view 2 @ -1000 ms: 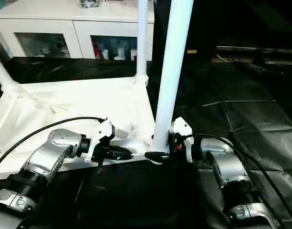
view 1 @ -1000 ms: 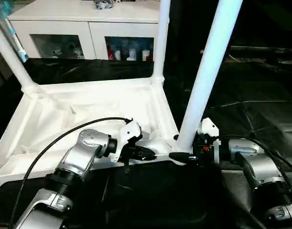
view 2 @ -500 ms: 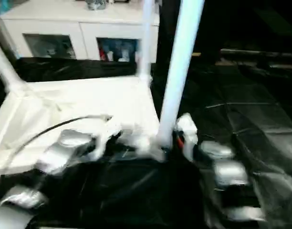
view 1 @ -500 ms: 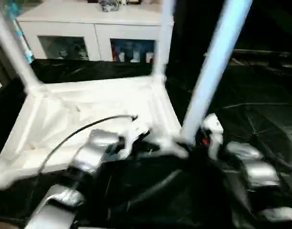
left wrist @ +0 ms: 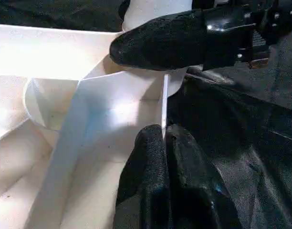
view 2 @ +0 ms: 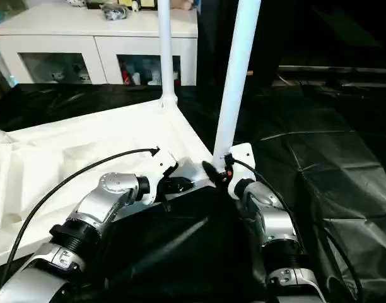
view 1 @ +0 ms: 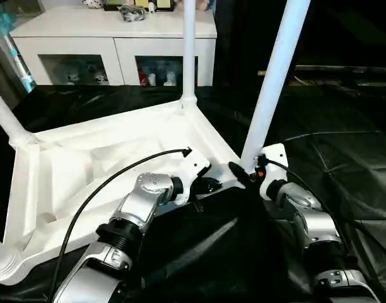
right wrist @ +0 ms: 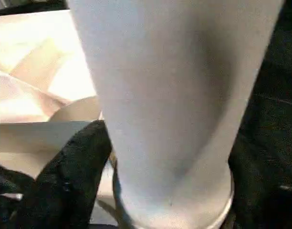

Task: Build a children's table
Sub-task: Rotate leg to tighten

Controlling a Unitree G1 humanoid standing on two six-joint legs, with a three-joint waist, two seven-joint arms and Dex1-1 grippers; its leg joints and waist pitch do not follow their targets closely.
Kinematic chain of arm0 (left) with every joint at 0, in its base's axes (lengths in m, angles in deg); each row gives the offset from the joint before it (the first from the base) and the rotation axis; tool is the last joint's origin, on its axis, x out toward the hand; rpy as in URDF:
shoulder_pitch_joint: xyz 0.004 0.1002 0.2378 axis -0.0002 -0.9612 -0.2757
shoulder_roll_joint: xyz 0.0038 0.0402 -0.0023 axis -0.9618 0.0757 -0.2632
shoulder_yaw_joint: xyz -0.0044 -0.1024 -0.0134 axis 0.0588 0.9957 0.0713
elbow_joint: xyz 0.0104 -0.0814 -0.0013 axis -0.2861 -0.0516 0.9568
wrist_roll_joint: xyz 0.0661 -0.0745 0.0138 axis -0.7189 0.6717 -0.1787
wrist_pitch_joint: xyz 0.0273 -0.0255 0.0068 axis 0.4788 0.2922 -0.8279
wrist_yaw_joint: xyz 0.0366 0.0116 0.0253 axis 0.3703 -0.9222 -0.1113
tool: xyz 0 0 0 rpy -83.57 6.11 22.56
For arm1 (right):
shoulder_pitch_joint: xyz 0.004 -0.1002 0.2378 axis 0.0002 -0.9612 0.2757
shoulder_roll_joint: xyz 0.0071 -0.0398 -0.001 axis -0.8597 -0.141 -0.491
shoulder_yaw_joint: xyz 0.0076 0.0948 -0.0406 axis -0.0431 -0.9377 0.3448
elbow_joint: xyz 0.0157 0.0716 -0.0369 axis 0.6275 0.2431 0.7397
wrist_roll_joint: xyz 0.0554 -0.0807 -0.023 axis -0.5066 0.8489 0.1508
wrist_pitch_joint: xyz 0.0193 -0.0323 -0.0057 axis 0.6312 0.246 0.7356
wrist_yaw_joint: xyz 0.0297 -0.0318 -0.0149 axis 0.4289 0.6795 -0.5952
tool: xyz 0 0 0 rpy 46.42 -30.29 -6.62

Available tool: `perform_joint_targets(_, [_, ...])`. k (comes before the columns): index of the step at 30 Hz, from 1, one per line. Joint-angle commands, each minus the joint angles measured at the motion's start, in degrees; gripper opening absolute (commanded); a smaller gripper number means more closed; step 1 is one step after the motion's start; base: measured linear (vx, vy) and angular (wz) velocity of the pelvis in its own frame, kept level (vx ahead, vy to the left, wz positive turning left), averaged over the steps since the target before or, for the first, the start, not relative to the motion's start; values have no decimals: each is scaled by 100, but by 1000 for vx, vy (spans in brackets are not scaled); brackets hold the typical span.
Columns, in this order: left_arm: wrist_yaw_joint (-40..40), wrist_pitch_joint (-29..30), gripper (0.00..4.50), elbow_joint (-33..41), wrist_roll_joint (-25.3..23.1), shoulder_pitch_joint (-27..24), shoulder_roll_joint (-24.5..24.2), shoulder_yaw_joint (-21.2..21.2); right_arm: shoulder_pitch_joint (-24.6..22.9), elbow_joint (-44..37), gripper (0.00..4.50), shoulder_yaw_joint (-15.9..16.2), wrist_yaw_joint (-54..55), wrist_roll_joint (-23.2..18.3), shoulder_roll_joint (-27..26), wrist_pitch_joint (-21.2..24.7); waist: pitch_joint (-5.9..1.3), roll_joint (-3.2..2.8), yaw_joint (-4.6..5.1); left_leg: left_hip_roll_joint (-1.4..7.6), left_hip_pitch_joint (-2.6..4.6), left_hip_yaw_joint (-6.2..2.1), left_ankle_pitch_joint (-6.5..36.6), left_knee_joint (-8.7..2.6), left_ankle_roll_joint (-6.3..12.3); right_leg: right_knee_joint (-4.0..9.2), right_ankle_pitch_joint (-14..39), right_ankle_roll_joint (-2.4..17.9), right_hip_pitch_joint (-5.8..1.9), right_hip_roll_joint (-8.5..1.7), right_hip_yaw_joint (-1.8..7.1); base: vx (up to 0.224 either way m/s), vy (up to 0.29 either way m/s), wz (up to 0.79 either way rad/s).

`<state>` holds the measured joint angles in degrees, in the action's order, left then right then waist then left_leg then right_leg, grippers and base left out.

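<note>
Left end effector (left wrist: pixel 163 143) pinches table (view 1: pixel 86 164) rim

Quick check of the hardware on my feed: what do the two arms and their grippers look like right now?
Both forearms are silver metal with ribbed black joint collars. The left gripper and right gripper each have two black fingers on a white plastic housing. A black cable arcs over the left arm to its wrist; another trails from the right wrist, which shows a small red-orange mark.
</note>
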<state>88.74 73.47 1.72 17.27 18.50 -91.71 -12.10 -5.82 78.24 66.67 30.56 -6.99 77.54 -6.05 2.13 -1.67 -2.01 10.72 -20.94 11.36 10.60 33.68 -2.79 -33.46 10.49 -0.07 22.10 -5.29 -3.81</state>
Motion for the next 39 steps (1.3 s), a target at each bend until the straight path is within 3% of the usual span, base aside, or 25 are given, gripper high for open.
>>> perform_joint_targets(1, [163, -225, 0, 296, 235, 211, 186, -93, -180, -74, 381, 866, -1174, -258, -254, 376, -264, 61, -4, 248, 67, -166, 2011, -495, 113, 502, 2158, 993, -135, -337, 224, 0, 0, 0])
perform_joint_targets(2, [164, -225, 0, 296, 235, 211, 185, -93, -180, -75, 389, 866, -1176, -259, -253, 377, -266, 61, -15, 251, 64, -150, 1894, -484, 188, 491, 1992, 1069, -143, -341, 236, 0, 0, 0])
perform_joint_targets(3, [445, -309, 0, 387, 300, 149, -25, -96, -281, -391, 389, 1052, -1888, -378, 179, 523, -264, 79, -21, 252, 59, -149, 1836, -485, 210, 488, 1945, 1082, -155, -340, 233, 0, 0, 0])
perform_joint_targets(5, [690, -349, 0, 467, 362, 100, -173, -88, -372, -632, 389, 1187, -2410, -421, 506, 604, -283, 80, -66, 261, 45, -126, 1533, -456, 368, 440, 1534, 1178, -186, -338, 242, 0, 0, 0])
perform_joint_targets(7, [1074, -312, 0, 623, 472, 25, -357, -99, -430, -775, 389, 1255, -2830, -422, 837, 591, -293, 68, -82, 265, 32, -121, 1369, -443, 410, 417, 1425, 1248, -202, -350, 235, 0, 0, 0])
perform_joint_targets(9, [1487, -238, 0, 806, 587, -56, -557, -123, -448, -827, 389, 1252, -3182, -415, 1128, 526, -324, 62, -113, 284, 10, -121, 1065, -420, 483, 340, 989, 1392, -239, -335, 213, 0, 0, 0])
perform_joint_targets(13, [1846, -178, 0, 954, 634, -131, -741, -178, -424, -802, 389, 1155, -3452, -428, 1288, 497, -364, 57, -135, 284, 10, -95, 705, -365, 648, 249, 294, 1640, -239, -321, 208, 0, 0, 0])
perform_joint_targets(16, [2362, 21, 0, 1182, 746, -241, -1024, -288, -384, -814, 359, 1097, -3760, -534, 1514, 546, -366, 55, -161, 279, -14, -77, 534, -323, 778, 197, -54, 1756, -209, -306, 208, 0, 0, 0])
perform_joint_targets(19, [2642, 143, 0, 1285, 817, -298, -1192, -323, -366, -859, 340, 1071, -3946, -637, 1622, 661, -336, 29, -186, 290, 0, -76, 749, -335, 726, 228, 329, 1730, -185, -304, 204, 0, 0, 0])
perform_joint_targets(20, [2689, 168, 0, 1302, 828, -310, -1220, -329, -368, -871, 315, 1072, -3976, -656, 1628, 680, -328, 33, -185, 298, 5, -78, 892, -347, 639, 248, 520, 1690, -179, -307, 207, 0, 0, 0])
perform_joint_targets(23, [2761, 214, 0, 1372, 842, -349, -1268, -328, -385, -879, 306, 1078, -4094, -680, 1638, 691, -317, 35, -184, 308, 25, -88, 1144, -376, 436, 281, 916, 1592, -172, -316, 215, 0, 0, 0])
perform_joint_targets(24, [2761, 219, 0, 1396, 844, -360, -1276, -329, -404, -893, 285, 1082, -4130, -695, 1631, 708, -313, 37, -176, 303, 22, -87, 1149, -381, 399, 283, 932, 1569, -168, -308, 218, 0, 0, 0])
perform_joint_targets(32, [1789, 23, 0, 1035, 620, -204, -947, -133, -514, -765, 272, 1056, -3411, -576, 1295, 674, -340, 68, -186, 282, 3, -91, 833, -348, 469, 250, 596, 1578, -184, -324, 222, 0, 0, 0])
perform_joint_targets(33, [1359, -35, 0, 819, 506, -95, -798, -59, -465, -521, 272, 990, -2775, -372, 1078, 546, -329, 70, -177, 272, 2, -94, 912, -355, 442, 276, 752, 1544, -184, -327, 219, 0, 0, 0])
perform_joint_targets(34, [876, -84, 0, 580, 388, 30, -635, 25, -405, -250, 272, 901, -2093, -177, 836, 435, -298, 68, -128, 252, 25, -97, 1163, -381, 278, 338, 1240, 1439, -149, -330, 218, 0, 0, 0])
perform_joint_targets(36, [433, -79, 0, 347, 301, 168, -476, 97, -342, -37, 271, 797, -1503, -82, 598, 404, -285, 82, -89, 247, 23, -129, 1410, -410, 124, 388, 1795, 1229, -168, -341, 212, 0, 0, 0])
perform_joint_targets(39, [-223, -78, 0, 0, 204, 397, -172, 174, -212, 243, 271, 599, -550, -58, 129, 479, -250, 76, -54, 237, 69, -131, 1760, -431, 30, 463, 2326, 1059, -116, -334, 219, 0, 0, 0])
